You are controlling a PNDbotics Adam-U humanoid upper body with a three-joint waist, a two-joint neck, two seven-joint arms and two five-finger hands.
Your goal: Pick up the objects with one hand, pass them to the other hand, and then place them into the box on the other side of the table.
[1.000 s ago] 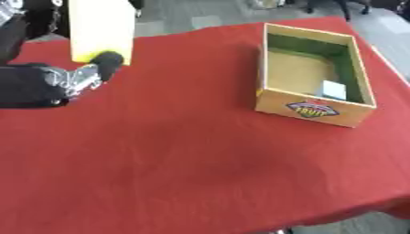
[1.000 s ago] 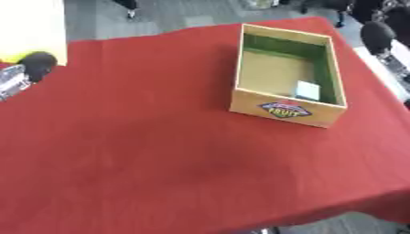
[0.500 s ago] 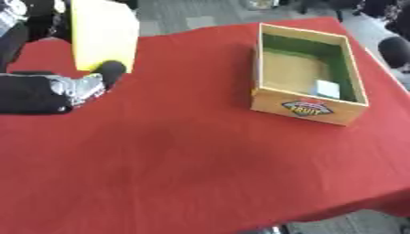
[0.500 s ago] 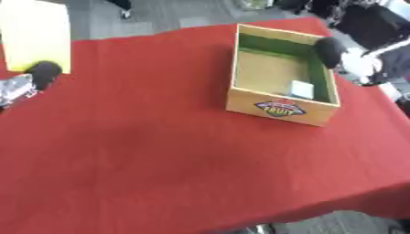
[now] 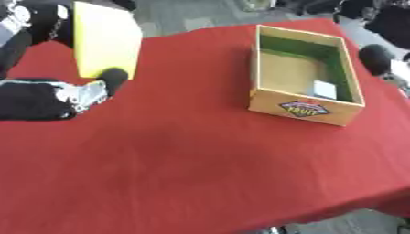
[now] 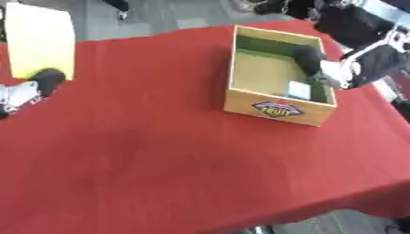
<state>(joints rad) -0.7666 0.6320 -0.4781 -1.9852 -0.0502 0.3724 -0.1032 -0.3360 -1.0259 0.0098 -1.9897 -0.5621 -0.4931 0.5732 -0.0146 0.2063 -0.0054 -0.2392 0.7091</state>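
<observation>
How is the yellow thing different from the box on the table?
The yellow thing is plain, block-shaped and held up by the left robot hand; the box rests on the red table. The box is open-topped, brown with green inside and a label; the yellow thing shows none.

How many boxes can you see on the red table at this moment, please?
1. The cardboard box sits open on the red table toward the robot's right, a small pale item inside it. The yellow object in the left hand is a thick block, not on the table.
</observation>
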